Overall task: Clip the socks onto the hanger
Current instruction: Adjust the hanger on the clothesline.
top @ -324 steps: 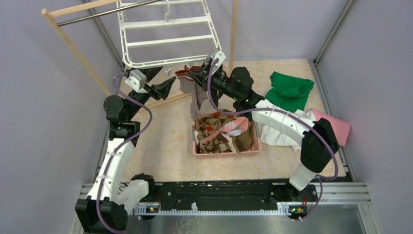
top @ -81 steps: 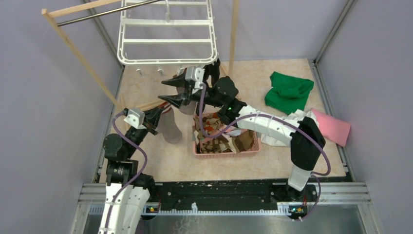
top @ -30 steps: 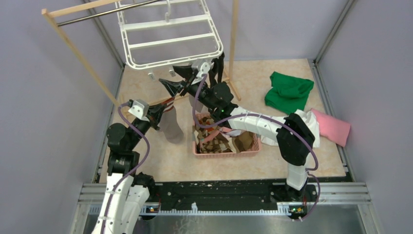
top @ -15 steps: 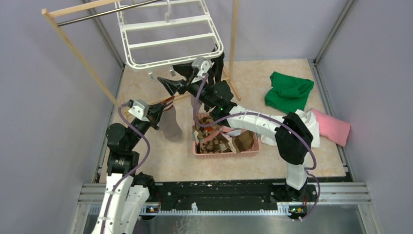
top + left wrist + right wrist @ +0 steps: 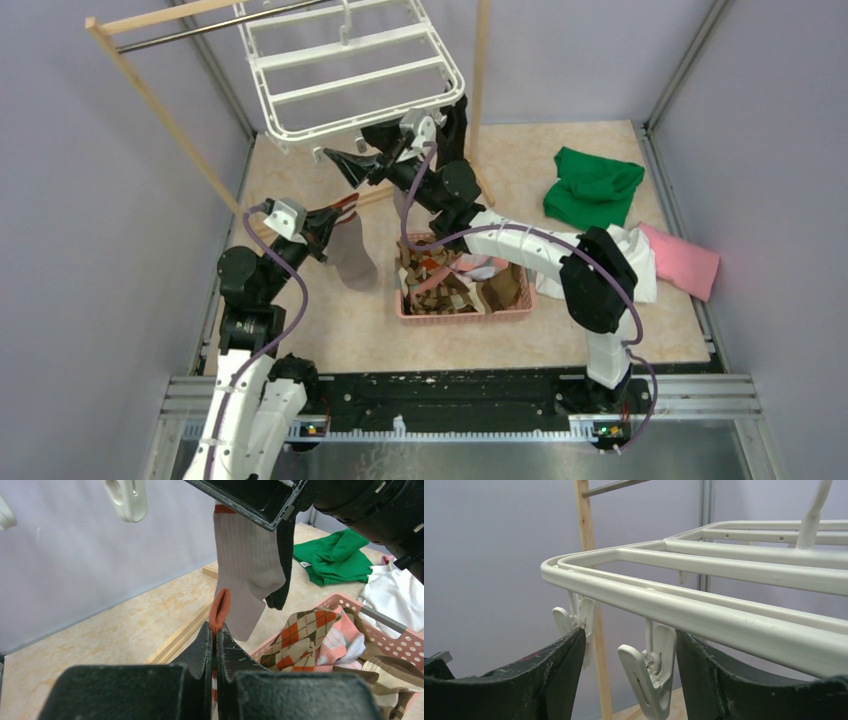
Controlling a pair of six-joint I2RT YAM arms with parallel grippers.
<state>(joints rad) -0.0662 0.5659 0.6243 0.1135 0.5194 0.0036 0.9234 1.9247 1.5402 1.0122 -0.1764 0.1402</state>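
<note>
Well, below the hanger's [image 5: 724,615] near rim the left claw [image 5: 216,629] pinched a sock [image 5: 352,260] by its orange cuff. The right claw [image 5: 626,647] stood spread around a clip [image 5: 651,675] under that rim, perhaps not touching it; best to squeeze it open, then feed the cuff in.

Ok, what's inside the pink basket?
In the pink basket: brown argyle socks, a pink sock, a brown sock with cream stripes. Whatever lies under that top layer, and the basket's floor, is covered.
</note>
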